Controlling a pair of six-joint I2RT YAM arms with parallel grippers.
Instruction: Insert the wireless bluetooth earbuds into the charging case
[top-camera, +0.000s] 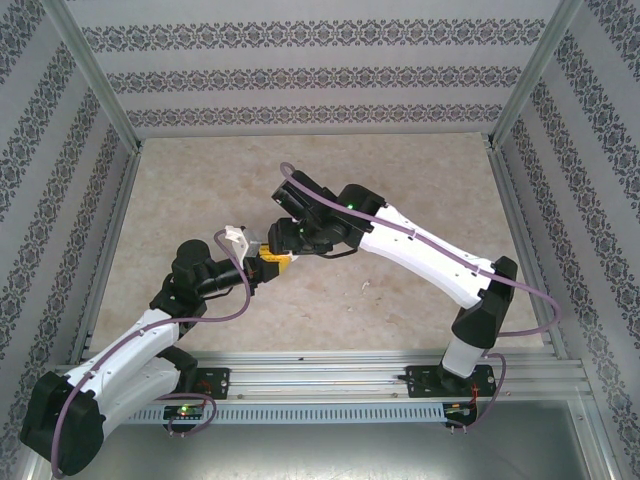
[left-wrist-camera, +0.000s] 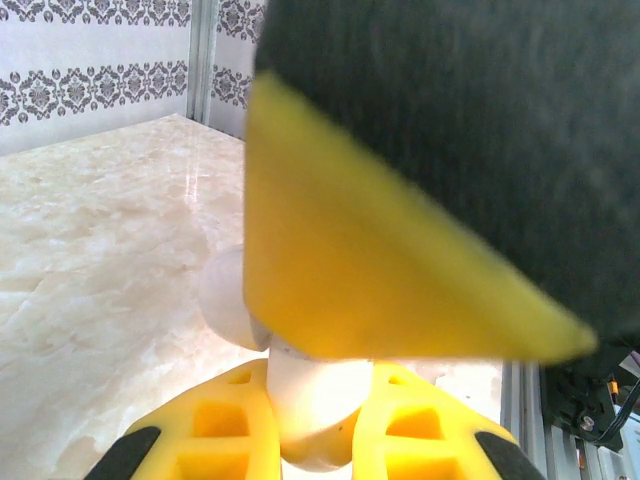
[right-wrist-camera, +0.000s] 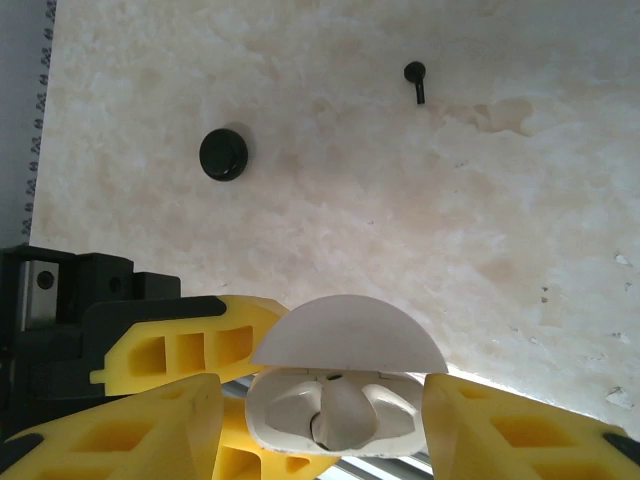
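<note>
My left gripper is shut on the white charging case, holding it off the table. In the right wrist view the case has its lid up, and its earbud hollows are empty. My right gripper stands open, one yellow finger on each side of the case, with nothing in its grip. A black earbud with a short stem lies on the table beyond. From above, the two grippers meet at mid-table.
A round black object lies on the marble table, left of the stemmed bud. The right gripper's finger looms right in front of the left wrist camera. Patterned walls and metal rails enclose the table.
</note>
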